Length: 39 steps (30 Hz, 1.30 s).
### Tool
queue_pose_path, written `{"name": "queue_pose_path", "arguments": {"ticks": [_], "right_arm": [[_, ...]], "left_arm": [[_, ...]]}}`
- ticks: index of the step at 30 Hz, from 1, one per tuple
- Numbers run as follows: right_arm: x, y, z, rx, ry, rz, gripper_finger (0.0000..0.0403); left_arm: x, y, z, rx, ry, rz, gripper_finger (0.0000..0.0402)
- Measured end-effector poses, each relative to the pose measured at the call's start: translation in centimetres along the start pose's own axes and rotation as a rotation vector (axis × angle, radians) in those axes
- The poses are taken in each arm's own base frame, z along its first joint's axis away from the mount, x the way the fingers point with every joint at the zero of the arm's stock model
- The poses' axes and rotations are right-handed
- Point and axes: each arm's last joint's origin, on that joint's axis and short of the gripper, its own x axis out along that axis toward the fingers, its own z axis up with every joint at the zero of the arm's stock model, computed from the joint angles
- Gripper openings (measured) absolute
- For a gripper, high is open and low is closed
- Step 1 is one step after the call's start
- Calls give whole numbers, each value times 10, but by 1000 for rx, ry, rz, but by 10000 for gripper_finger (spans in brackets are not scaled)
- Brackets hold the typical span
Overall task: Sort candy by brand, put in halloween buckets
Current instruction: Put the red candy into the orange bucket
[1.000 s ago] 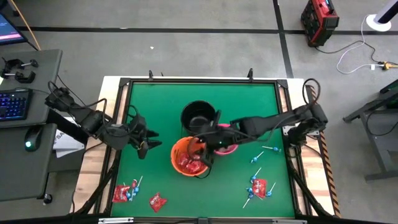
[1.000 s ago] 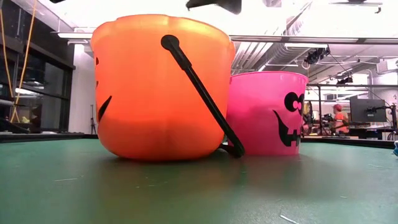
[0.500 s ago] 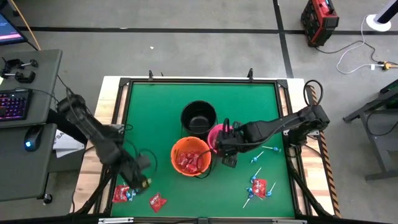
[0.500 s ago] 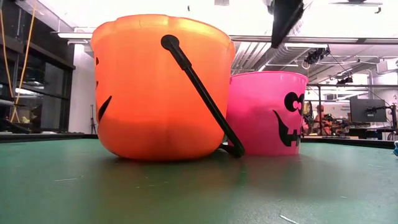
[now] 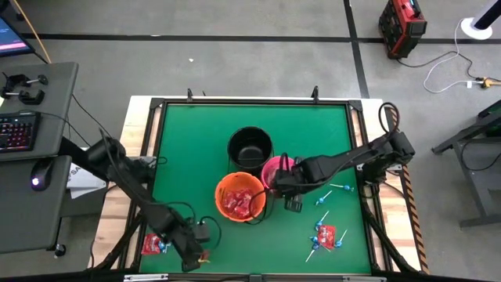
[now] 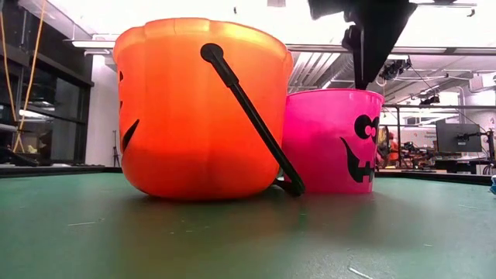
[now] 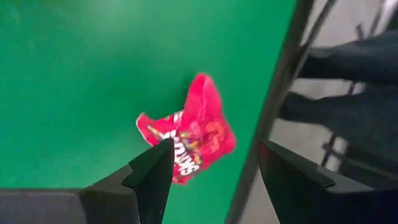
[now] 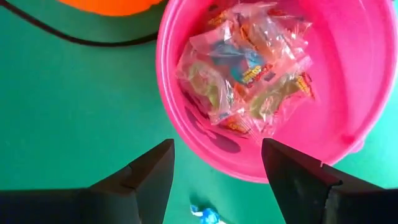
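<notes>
My left gripper (image 5: 196, 251) is open at the table's near edge, just above a crumpled red packet (image 7: 186, 134) that lies flat on the green mat ahead of its fingers; it touches nothing. My right gripper (image 5: 291, 201) is open and empty, by the near side of the pink bucket (image 5: 278, 172), over its rim (image 8: 186, 149). The pink bucket holds clear-wrapped candies (image 8: 249, 68). The orange bucket (image 5: 240, 197) holds red packets. The black bucket (image 5: 250, 147) stands behind them. In the low view the right gripper (image 6: 372, 39) hangs above the pink bucket (image 6: 333, 139).
Red packets and blue lollipops lie in a pile at the near left (image 5: 154, 244) and another at the near right (image 5: 323, 233). Loose lollipops (image 5: 325, 196) lie right of the pink bucket. The table's dark frame (image 7: 280, 93) runs close beside the red packet.
My left gripper has swung from the table's left middle toward the near edge and now stands over the red packet. My right gripper has gone from above the orange bucket toward the table's right, to the pink bucket's near side. The buckets have stayed where they were.
</notes>
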Motion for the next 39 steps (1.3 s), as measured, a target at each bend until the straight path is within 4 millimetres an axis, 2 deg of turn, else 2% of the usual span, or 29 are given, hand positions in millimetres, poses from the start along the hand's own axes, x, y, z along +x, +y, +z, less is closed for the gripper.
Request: {"name": "queue_pose_path", "arguments": {"ticks": [9,11,13,15,17,18,21,25,28,30,32,36,39], "right_arm": [[0,0,-1,-98,8,-9,236],[0,-1,-1,-105,9,-10,236],[0,-1,-2,-107,19,-14,236],[0,-2,-4,-111,42,-26,236],[-1,-4,-8,-126,78,-44,236],[-1,-4,-10,-136,100,-54,236],[-2,-7,-17,-167,163,-100,236],[-5,-9,-23,-145,197,-151,236],[-11,-8,-26,-92,171,-149,236],[-17,-7,-31,-57,154,-144,236],[-25,-5,-38,-26,139,-140,236],[-44,-7,-54,74,116,-153,236],[-56,-9,-65,176,90,-156,236]], "left_arm": [[41,5,-9,10,12,126,215],[42,6,-7,-7,10,129,195],[39,7,-5,-13,1,127,154],[28,8,-3,-10,-27,129,87],[5,6,2,4,-69,86,27],[-9,6,4,8,-92,75,17],[-55,18,10,19,-183,110,28],[-125,34,24,50,-431,120,21],[-158,44,36,124,-617,121,5],[-168,48,46,208,-683,137,4],[-167,54,56,288,-665,160,10],[-144,62,81,338,-551,170,39],[-124,66,99,374,-509,184,78]]}}
